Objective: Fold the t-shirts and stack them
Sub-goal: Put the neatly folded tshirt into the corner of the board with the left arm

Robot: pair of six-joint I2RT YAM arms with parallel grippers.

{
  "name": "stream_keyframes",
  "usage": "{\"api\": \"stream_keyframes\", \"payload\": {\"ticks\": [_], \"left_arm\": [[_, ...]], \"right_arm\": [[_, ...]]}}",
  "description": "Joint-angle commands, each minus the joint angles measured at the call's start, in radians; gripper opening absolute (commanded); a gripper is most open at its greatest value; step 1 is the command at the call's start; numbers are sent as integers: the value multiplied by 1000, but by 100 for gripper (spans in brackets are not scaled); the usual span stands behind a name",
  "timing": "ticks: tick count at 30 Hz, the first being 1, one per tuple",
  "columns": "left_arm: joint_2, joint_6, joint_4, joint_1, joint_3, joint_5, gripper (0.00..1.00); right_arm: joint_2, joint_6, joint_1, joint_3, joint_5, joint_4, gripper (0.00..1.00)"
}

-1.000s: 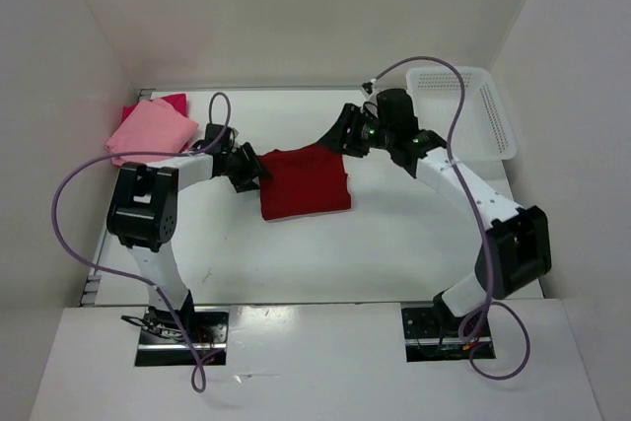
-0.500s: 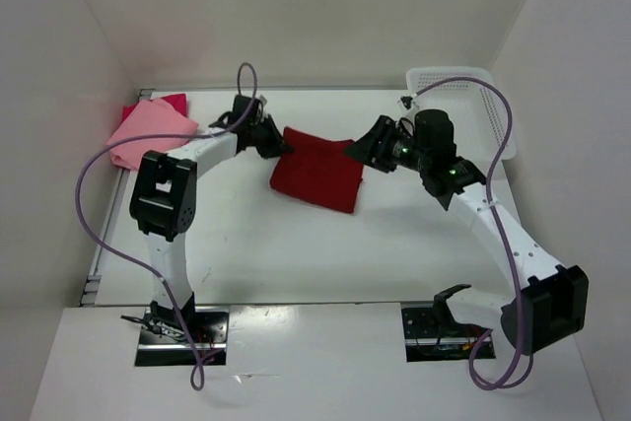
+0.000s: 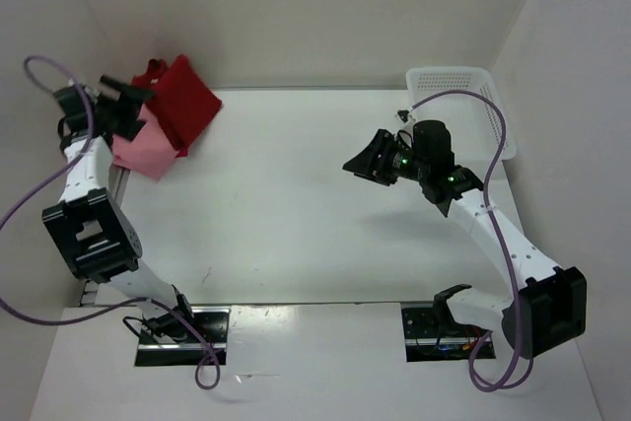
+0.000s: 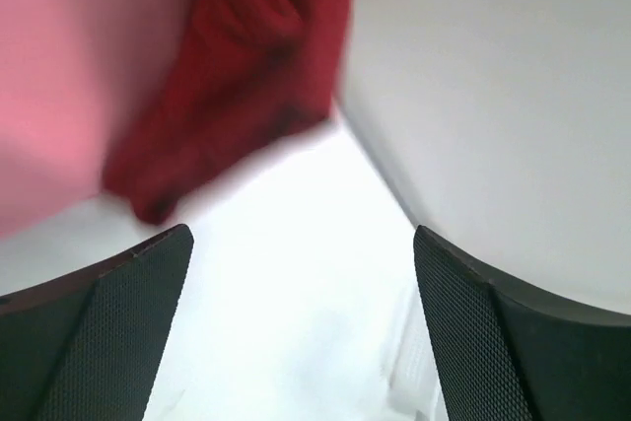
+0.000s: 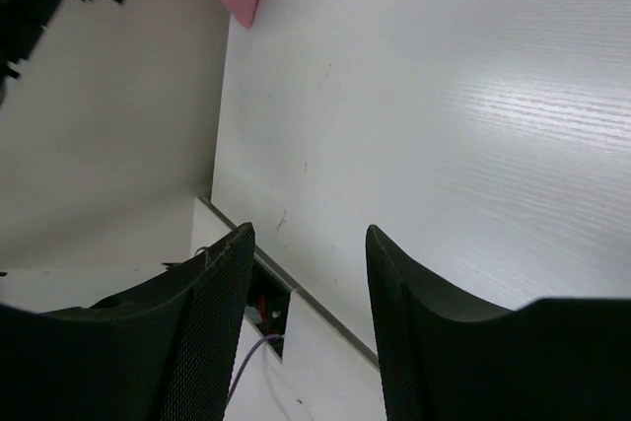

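Dark red cloth t-shirt [image 3: 187, 101] is off mid-table, where it lay half a sec ago. It now sits at the far-left corner of the white tabletop [image 3: 296, 234], draped on top of the folded light pink cloth t-shirt [image 3: 143, 155] & partly against the back wall. Bits of the magenta tee can be made out under them.

L arm [image 3: 79, 170] has swung from centre out to the left wall. It's stretched up along the table's left edge, wrist by the corner. R arm [image 3: 493, 224] is about where it was, elbow low at near right, forearm reaching in over the table's right half, well apart from the shirts. White perforated plastic basket [image 3: 493, 115] stays at far right.

L gripper [image 4: 301, 234]: jaws spread wide, nothing between them, red tee just ahead of the tips. R gripper [image 5: 308, 234]: jaws parted too, holding nothing, hanging above bare tabletop.
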Motion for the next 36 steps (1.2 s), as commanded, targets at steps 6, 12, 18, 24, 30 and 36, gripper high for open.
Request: {"api": "stream_keyframes", "payload": {"ticks": [6, 12, 18, 24, 30, 36], "left_arm": [[-194, 6, -47, 101, -400, 62, 100], [-423, 144, -223, 34, -487, -36, 100], [-555, 239, -299, -138, -552, 40, 100], [-596, 261, -250, -149, -598, 212, 100], [-605, 272, -292, -149, -587, 213, 100], [-681, 224, -314, -178, -661, 172, 100]], "right_arm": [[0, -38, -6, -55, -82, 21, 56], [-22, -28, -6, -145, -73, 21, 60], [-40, -93, 13, -168, 63, -63, 100], [-40, -102, 69, -168, 75, -77, 100], [-98, -93, 79, -236, 42, -68, 100], [-149, -73, 108, -268, 13, -57, 100]]}}
